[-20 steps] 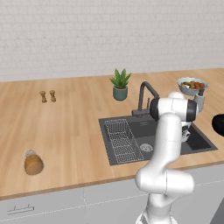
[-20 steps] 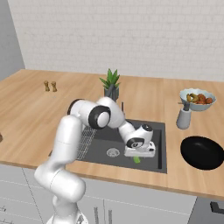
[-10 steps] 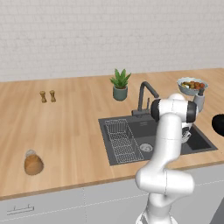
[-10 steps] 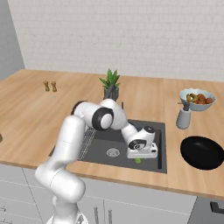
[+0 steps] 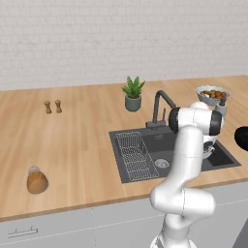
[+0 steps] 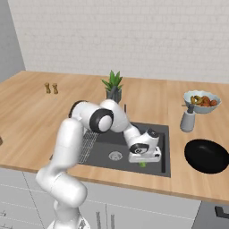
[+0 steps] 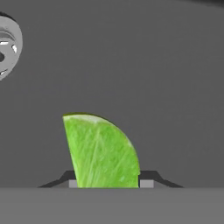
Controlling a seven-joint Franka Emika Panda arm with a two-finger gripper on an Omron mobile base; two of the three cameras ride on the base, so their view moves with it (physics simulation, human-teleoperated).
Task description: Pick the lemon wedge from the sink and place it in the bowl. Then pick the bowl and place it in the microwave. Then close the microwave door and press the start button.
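The lime-green lemon wedge point(image 7: 101, 151) stands on its cut edge on the floor of the dark sink point(image 6: 102, 150), near the front right corner. My gripper point(image 7: 108, 183) reaches down into the basin, with one dark fingertip against each side of the wedge. From the right base view the wedge point(image 6: 142, 164) peeks out just under the hand point(image 6: 145, 154). The black bowl point(image 6: 206, 155) sits on the counter right of the sink, and its edge point(image 5: 242, 138) shows in the left base view. The microwave is out of view.
The steel drain point(image 7: 6, 46) lies a little way from the wedge. A wire rack point(image 5: 138, 156) fills the sink's left part, under the black faucet point(image 5: 160, 106). A grey bottle point(image 6: 188, 120), a fruit bowl point(image 6: 202, 100) and a potted plant point(image 6: 113, 87) stand behind the basin.
The hand has sunk lower onto the wedge at the sink floor, and the fingers have come together from wide open onto its sides. The wedge has not moved.
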